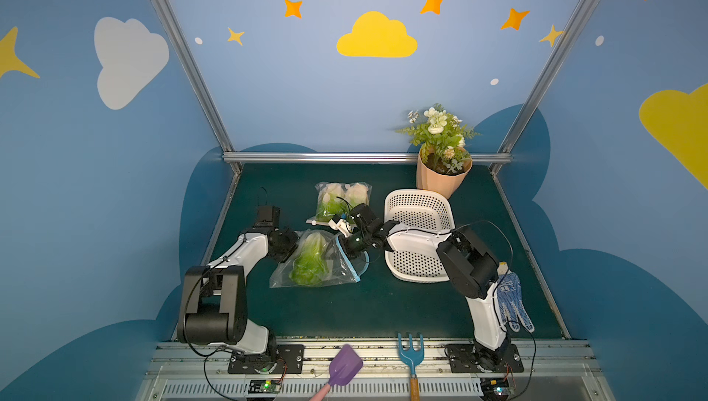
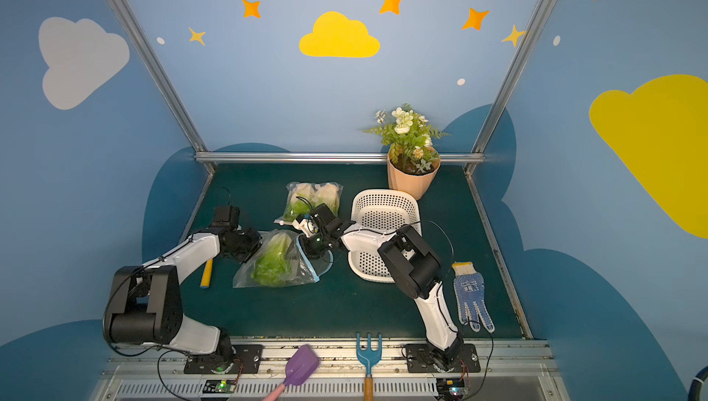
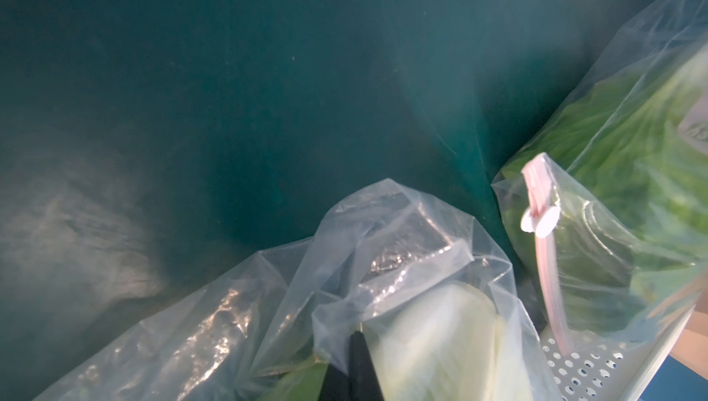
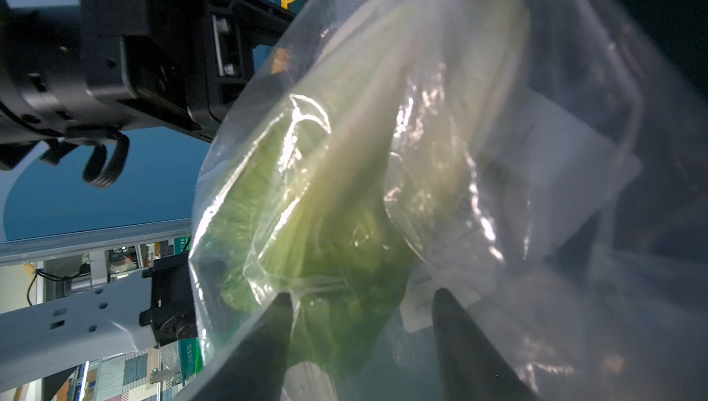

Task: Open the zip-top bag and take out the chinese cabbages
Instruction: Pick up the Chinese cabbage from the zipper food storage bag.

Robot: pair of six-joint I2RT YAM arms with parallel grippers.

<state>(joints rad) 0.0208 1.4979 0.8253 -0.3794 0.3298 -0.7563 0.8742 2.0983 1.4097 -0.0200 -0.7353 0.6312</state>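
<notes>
While it lies sealed from view by nothing but clear plastic, one chinese cabbage point(image 1: 311, 261) rests inside the zip-top bag point(image 1: 341, 270), its green leaves toward the near edge and its pale stem toward the far edge. The bag is about mid-bench point(image 1: 383, 311), a little toward the left edge. The left gripper point(image 3: 358, 341) is closed, pinching a fold of the bag's plastic at its far left corner. The right gripper point(image 4: 362, 297) is at the blue-zipped mouth (the side facing the right edge) with its jaws apart. Leaves show between them, but I cannot tell whether the jaws touch the cabbage. Just beyond, toward the far edge, a second bag point(image 1: 343, 203) holds two more cabbages point(image 1: 331, 198) side by side. A white perforated basket point(image 1: 419, 207) stands right of both bags, partly under the right arm. A potted plant point(image 1: 440, 173) is at the far edge toward the right corner. A dotted glove point(image 1: 511, 299) lies by the right edge.
</notes>
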